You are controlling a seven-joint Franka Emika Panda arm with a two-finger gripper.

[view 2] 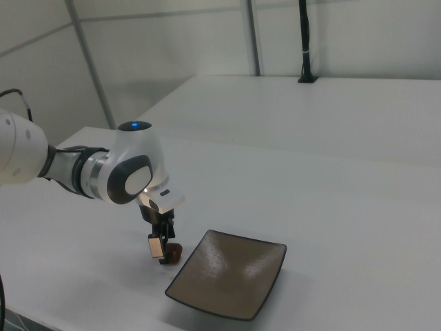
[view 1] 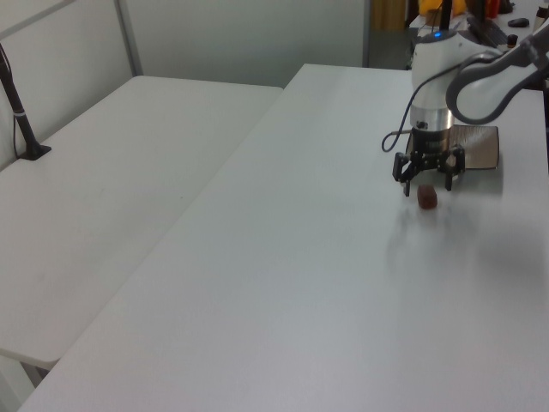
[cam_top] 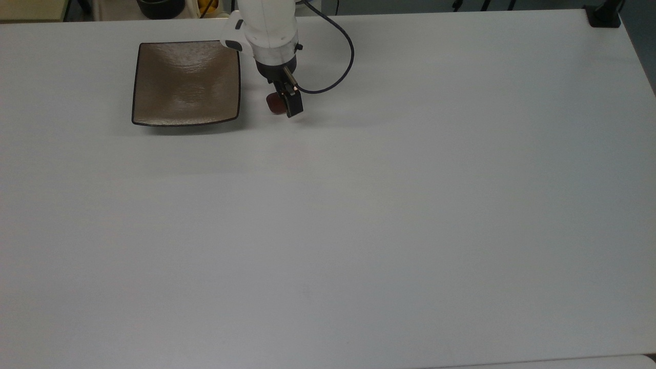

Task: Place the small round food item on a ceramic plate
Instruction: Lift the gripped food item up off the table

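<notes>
The near part of the white table point(cam_top: 328, 230) is bare as the top view shows it. Toward its far edge, a little left of the top view's middle, the small round food item point(cam_top: 275, 104) lies on the tabletop — a dark reddish-brown lump, just beside the ceramic plate point(cam_top: 185, 83) on the top view's right and apart from the plate's rim.

The gripper point(view 1: 429, 176) hangs straight down over the item. In the left view its two dark fingers point(view 1: 406, 174) stand apart, one on each side of the lump point(view 1: 427, 197), with the tips just above or level with its top; whether they touch it cannot be told. In the right view the gripper point(view 2: 160, 249) is low at the tabletop, the item point(view 2: 174, 253) close against it and the plate's point(view 2: 227, 283) near corner just beside both.

The plate is square, glossy tan-brown with a thin dark rim and upturned edges, and sits flat on the table with nothing on it. Behind the gripper the white arm point(cam_top: 266, 25) rises toward the far edge — a black cable point(cam_top: 338, 61) loops from the wrist over the tabletop.
</notes>
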